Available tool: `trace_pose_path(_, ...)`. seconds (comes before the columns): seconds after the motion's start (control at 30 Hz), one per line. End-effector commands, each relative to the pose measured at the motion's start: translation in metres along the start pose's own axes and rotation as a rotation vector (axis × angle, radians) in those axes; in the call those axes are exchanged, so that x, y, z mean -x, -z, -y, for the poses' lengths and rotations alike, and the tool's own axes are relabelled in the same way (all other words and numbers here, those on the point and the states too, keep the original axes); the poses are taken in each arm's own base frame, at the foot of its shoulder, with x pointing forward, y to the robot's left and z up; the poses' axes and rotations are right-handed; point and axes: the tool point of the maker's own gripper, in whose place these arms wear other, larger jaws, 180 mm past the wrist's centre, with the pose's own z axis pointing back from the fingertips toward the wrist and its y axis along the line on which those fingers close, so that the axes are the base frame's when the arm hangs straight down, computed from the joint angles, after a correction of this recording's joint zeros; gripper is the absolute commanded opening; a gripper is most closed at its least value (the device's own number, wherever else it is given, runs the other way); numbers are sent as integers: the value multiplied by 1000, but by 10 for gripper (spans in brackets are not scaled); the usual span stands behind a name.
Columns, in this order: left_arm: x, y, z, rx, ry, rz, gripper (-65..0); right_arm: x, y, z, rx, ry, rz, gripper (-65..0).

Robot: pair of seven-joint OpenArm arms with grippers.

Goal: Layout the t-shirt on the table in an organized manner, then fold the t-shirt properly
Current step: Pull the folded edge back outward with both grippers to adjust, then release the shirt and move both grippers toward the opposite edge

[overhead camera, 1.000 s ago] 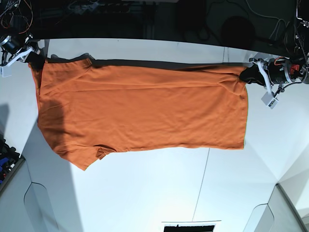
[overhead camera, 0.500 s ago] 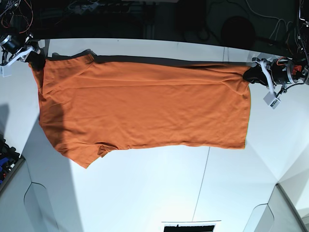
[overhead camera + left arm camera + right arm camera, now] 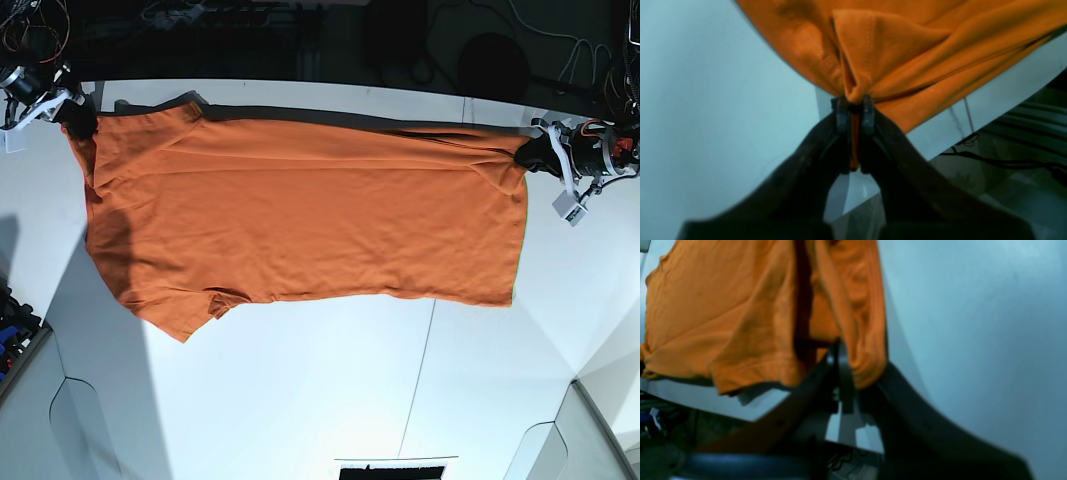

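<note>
Near the front, lying bare and white: the table, with a thin dark seam running toward the near edge. Farther back, stretching across the middle from left to right, mostly flat and lightly wrinkled: the t-shirt, one sleeve pointing near-left, its far edge lifting slightly and casting a dark shadow strip along the back of the table. At the far right, pinching the bunched hem corner tight between closed fingers: the left gripper, a sliver of orange showing in the slit between them. At the far left, clamping on the gathered shoulder cloth: the right gripper, fingers together with fabric folding over them. Judging by the taut spread, still working the laying-out step, folding not yet begun. Likely calling next for lowering both held corners onto the table, keeping the tension even, then letting go so the far edge settles flat without new creases.
</note>
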Motion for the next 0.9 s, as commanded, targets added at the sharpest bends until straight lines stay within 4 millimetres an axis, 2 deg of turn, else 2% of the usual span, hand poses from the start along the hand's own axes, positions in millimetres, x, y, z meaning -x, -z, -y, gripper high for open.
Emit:
trace_pose_path(0.0, -5, -10, -8, -26, 24, -2, -650, -3, -6, 4, 17, -31, -6, -650)
trace_pose_path(0.33, 16, -8, -6, -24, 14, -51, -650, -1, -7, 4, 14, -32, -11, -650)
trace_pose_path(0.7, 17, -7, -5, -24, 14, -52, -650, 9, -11, 7, 22, -25, -32, -650)
trace_pose_path(0.87, 17, -7, -5, -24, 14, -53, -447, 9, -10, 7, 22, -25, -31, -650)
